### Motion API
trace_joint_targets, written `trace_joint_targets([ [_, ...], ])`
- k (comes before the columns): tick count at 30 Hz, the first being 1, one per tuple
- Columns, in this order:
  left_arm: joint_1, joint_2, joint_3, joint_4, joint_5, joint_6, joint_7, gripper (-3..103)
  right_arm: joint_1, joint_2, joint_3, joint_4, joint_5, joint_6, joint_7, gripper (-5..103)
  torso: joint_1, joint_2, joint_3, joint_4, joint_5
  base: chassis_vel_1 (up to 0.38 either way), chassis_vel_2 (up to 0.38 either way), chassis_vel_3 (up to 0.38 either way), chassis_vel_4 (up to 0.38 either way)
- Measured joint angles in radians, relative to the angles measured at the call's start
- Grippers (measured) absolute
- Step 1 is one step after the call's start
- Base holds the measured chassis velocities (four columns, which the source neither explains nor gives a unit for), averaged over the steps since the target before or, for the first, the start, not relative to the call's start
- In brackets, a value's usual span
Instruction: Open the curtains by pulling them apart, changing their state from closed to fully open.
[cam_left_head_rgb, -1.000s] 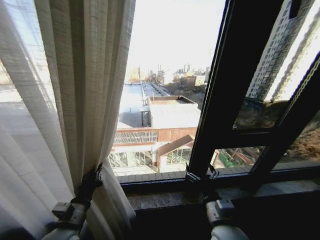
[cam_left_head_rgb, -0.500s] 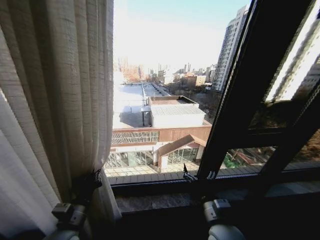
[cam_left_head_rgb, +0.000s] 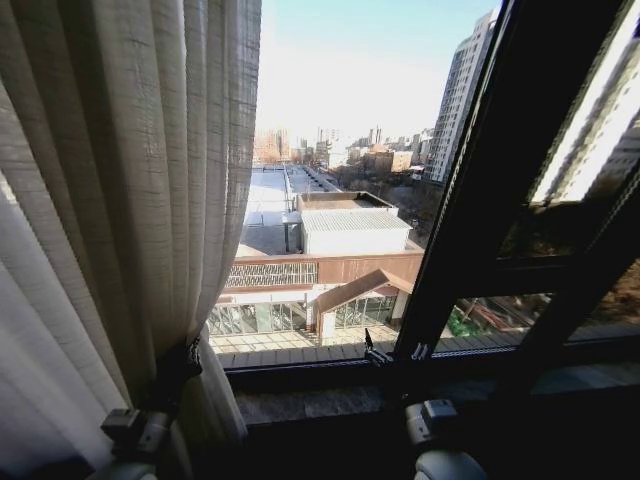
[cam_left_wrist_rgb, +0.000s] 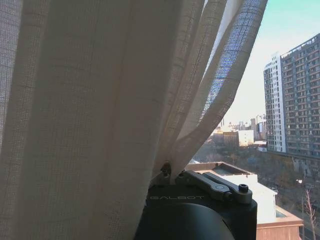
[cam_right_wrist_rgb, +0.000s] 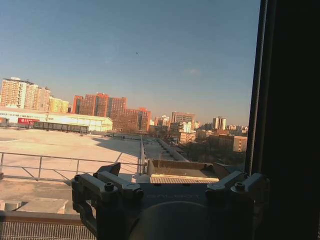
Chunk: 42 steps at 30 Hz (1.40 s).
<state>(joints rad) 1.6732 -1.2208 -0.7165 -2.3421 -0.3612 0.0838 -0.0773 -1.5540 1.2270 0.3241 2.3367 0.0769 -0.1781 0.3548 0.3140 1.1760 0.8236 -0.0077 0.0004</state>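
City rooftops and tower blocks are showing through the bare glass, with a dark window frame (cam_left_head_rgb: 480, 200) slanting up the right side and a stone sill (cam_left_head_rgb: 330, 400) running along the bottom. Sunlight is hitting the far buildings under a clear sky.

Curtains (cam_left_head_rgb: 120, 180) are hanging on the left of the head view, long axis vertical, pleats running top to bottom and converging downward to a pinched waist near the sill; below that the fabric is flaring out again. The inner edge is leaning slightly rightward toward the top. Only this left bunch is visible; a right panel can't be made out.

Left gripper (cam_left_head_rgb: 178, 365) is clenching the gathered fabric at the waist, low left above the sill; the left wrist view is showing its fingers (cam_left_wrist_rgb: 165, 172) nipped into the cloth folds (cam_left_wrist_rgb: 100, 100). Right gripper (cam_left_head_rgb: 372, 350) is sitting low at the base of the frame, fingers spread and holding nothing; the right wrist view is showing both open fingers (cam_right_wrist_rgb: 107, 187) against the rooftop outside.

Versus half a second ago, the curtain edge is reaching a bit further right at the top; the grippers are sitting almost where they were.
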Motion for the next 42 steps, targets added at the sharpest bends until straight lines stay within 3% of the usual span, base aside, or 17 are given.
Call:
trace_joint_targets([
  [24,0.032,-0.038,-0.027,-0.011,0.013,-0.017,0.003,0,0.002,-0.012,-0.001,-0.007,-0.01,0.034,-0.015,100,0.0,0.0,0.0,-0.0001,0.0001,0.061,0.066,-0.061,-0.061],
  [28,0.06,-0.045,-0.085,0.0,-0.003,-0.046,0.007,0,0.006,-0.014,-0.003,-0.014,-0.01,0.036,-0.017,100,0.0,0.0,0.0,0.0,-0.0001,0.0,0.0,0.0,0.0],
  [31,0.087,-0.044,-0.203,0.02,-0.076,-0.075,0.009,0,0.017,-0.011,-0.009,-0.027,-0.01,0.039,-0.019,100,0.0,0.0,0.0,0.0001,-0.0004,0.0,0.0,0.0,0.0],
  [37,0.096,-0.049,-0.349,0.092,-0.133,-0.12,0.008,0,0.023,-0.002,-0.022,-0.042,-0.014,0.047,-0.02,100,0.0,0.0,0.0,0.0,0.0,0.0,0.0,0.0,0.0],
  [39,0.083,-0.059,-0.441,0.17,-0.135,-0.15,-0.018,0,0.026,0.0,-0.028,-0.051,-0.017,0.052,-0.021,100,0.0,0.0,0.0,0.0,-0.0003,0.0,0.0,0.0,0.0],
  [42,0.07,-0.064,-0.494,0.214,-0.133,-0.151,-0.059,0,0.03,0.0,-0.03,-0.056,-0.018,0.055,-0.023,100,0.0,0.0,0.0,0.0,-0.0004,0.0,0.0,0.0,0.0],
])
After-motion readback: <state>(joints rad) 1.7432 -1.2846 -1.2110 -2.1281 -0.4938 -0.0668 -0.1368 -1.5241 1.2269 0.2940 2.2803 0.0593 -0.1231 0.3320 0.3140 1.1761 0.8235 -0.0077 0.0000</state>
